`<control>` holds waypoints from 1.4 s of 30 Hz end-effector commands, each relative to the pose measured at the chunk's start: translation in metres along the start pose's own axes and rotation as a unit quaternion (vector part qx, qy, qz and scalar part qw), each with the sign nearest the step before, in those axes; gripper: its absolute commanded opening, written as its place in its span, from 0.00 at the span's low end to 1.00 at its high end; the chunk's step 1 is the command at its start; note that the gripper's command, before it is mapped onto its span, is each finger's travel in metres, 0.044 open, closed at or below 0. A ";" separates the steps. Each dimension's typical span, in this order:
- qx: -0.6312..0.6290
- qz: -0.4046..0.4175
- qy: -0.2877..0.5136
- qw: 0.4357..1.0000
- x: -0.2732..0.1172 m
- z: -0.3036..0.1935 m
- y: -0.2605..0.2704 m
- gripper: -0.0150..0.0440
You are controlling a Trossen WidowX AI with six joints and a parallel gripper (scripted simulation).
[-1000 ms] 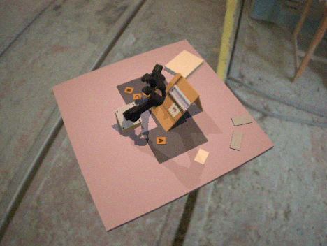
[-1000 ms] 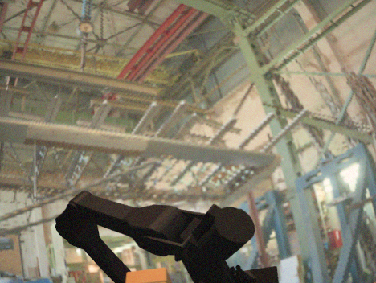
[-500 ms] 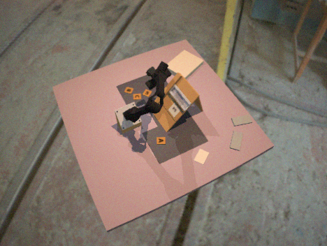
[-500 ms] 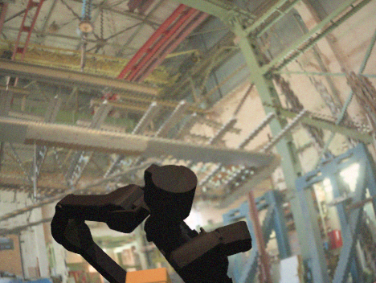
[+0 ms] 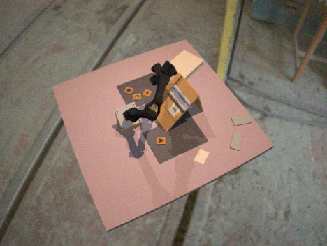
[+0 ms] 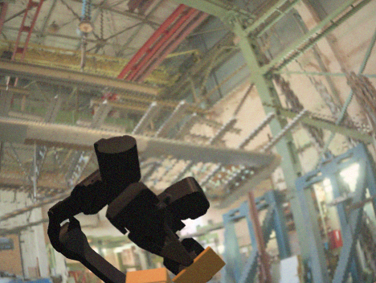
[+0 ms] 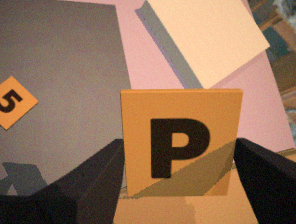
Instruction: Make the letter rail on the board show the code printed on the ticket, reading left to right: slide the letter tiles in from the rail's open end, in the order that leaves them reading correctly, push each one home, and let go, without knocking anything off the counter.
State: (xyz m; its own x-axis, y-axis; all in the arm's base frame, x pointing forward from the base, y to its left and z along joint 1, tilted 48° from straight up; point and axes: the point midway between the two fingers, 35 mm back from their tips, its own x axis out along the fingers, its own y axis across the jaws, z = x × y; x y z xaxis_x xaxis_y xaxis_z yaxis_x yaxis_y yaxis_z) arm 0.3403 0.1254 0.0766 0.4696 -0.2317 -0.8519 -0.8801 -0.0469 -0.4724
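My gripper (image 7: 179, 146) (image 5: 163, 70) is shut on an orange tile with a black letter P (image 7: 180, 145), held upright between the fingers. In the top view it hangs over the far end of the sloped orange board (image 5: 189, 89), close to the pale rail (image 5: 179, 95). The small white ticket (image 5: 173, 110) sits lower on the board; its print is too small to read. Three orange tiles (image 5: 128, 90) (image 5: 137, 96) (image 5: 147, 92) lie on the grey mat (image 5: 185, 140) left of the board. Another tile (image 5: 161, 140) lies in front. A tile marked 5 (image 7: 10, 102) shows in the wrist view.
A large cream sheet (image 5: 186, 62) (image 7: 205, 35) lies at the far corner of the pink counter (image 5: 91, 147). A small cream square (image 5: 201, 156) and two tan blocks (image 5: 242, 120) (image 5: 236, 140) lie to the right. The arm's base (image 5: 125, 117) stands left of the board.
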 end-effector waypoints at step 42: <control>0.476 -0.216 0.040 0.851 -0.119 -0.241 -0.072 0.25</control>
State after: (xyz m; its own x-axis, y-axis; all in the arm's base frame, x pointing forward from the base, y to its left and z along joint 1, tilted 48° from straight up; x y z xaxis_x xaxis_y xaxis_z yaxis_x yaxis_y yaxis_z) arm 0.3434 -0.0568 0.2515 0.7032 -0.4091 -0.5815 -0.2343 0.6388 -0.7328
